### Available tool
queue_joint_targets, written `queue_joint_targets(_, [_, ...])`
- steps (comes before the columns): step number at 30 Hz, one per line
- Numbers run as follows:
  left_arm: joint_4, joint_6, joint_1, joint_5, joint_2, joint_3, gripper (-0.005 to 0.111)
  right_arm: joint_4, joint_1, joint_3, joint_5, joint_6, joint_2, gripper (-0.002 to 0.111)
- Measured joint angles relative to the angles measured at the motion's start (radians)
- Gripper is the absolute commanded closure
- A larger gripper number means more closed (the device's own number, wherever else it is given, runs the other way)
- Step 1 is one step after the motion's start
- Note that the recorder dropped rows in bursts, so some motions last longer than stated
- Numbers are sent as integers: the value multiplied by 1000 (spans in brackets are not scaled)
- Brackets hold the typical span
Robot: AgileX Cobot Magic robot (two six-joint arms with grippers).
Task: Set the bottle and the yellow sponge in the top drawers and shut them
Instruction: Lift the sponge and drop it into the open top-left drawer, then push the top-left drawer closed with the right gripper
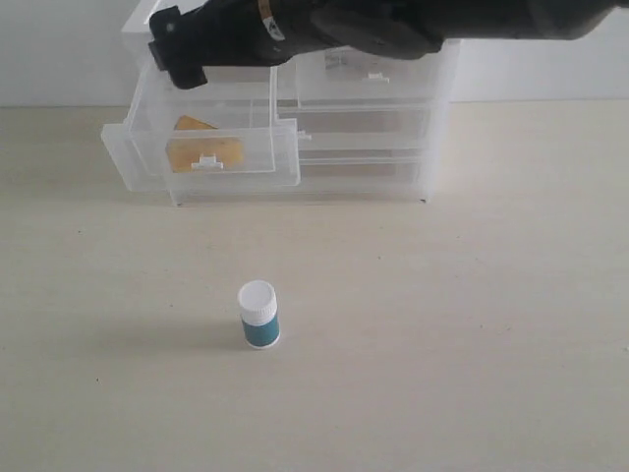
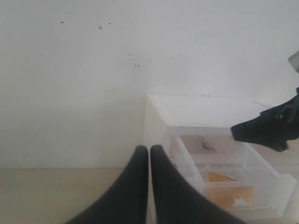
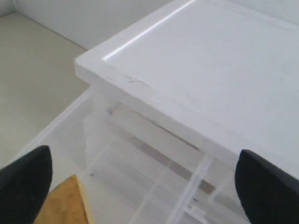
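The bottle (image 1: 258, 315), white cap and teal label, stands upright on the table, well in front of the cabinet. The yellow sponge (image 1: 201, 146) lies inside the top left drawer (image 1: 201, 173), which is pulled out. My right gripper (image 1: 180, 61) reaches across and hovers above that drawer's back corner. In the right wrist view it (image 3: 147, 186) is open, holding nothing, with the sponge (image 3: 65, 203) beside one finger. The top right drawer (image 1: 369, 84) is pushed in. My left gripper (image 2: 149, 151) is shut and empty, off to the cabinet's side, with the sponge (image 2: 229, 192) visible past it.
The white cabinet (image 1: 432, 118) stands at the back of the table against a pale wall, with full-width drawers (image 1: 364, 162) below the top pair. The right arm (image 1: 393, 20) spans the top of the cabinet. Light wooden table (image 1: 472, 324) surrounds the bottle.
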Motion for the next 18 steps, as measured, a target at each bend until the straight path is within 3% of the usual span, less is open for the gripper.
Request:
queue_joint_targets(1, [2,0,0,0,0,0,103,57,15,0,109,-73,-49,66])
queue_joint_targets(2, [2,0,0,-5,0,0,103,90,27,0,165,-143,-69,108])
queue_joint_targets(5, [2,0,0,-32,0,0,103,367,134,1,323,-477,-133,104])
queue_joint_targets(8, [2,0,0,-38,0,0,103,432,194,77,255,-550,-105,104])
queue_joint_targets(13, [2,0,0,-42,0,0,103,409,189,143,97,-554,-24,104])
queue_joint_targets(18, [2,0,0,-42,0,0,103,210,151,143,6,-425,30,104])
